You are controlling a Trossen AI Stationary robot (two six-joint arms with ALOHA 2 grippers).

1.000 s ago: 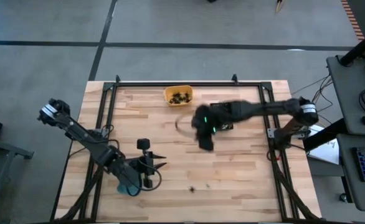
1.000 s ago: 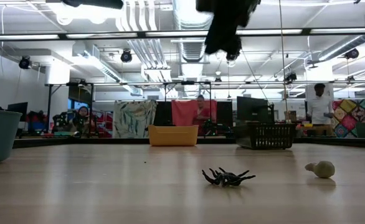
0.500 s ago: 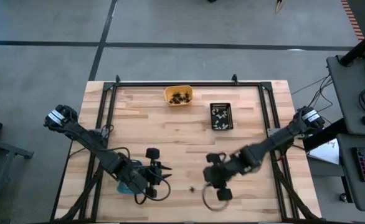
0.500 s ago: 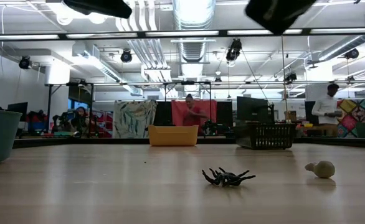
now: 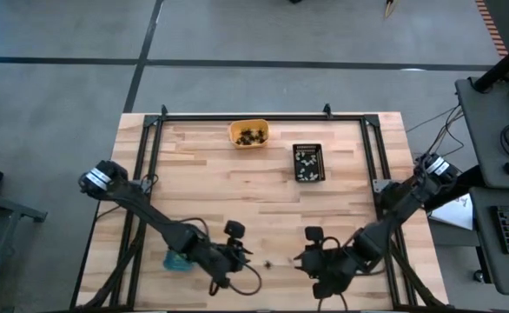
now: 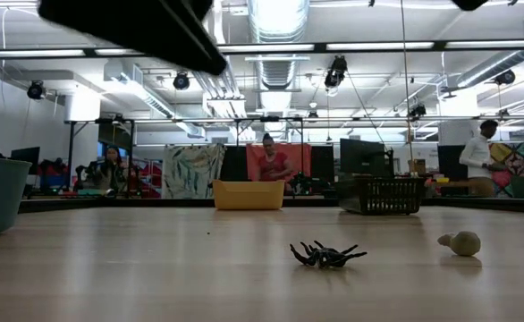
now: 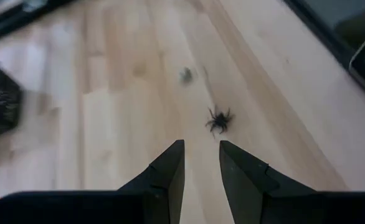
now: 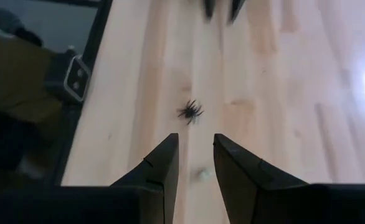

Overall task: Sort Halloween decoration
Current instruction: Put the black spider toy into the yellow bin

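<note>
Wooden table [image 5: 237, 187]: three trays [image 5: 307, 163], spider [image 6: 326, 255], whitish trinket [image 6: 460, 242].

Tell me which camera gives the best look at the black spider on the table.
The low view: the black spider lies close and side-on, legs splayed on the wood, nothing covering it. The left wrist view and right wrist view show it smaller, ahead of each arm's fingers. The high view shows only a dark speck.

Left gripper [image 5: 247, 255] and right gripper [image 5: 300, 258] flank black spider trinket [image 5: 268, 262] near table [image 5: 237, 191] front edge.
</note>
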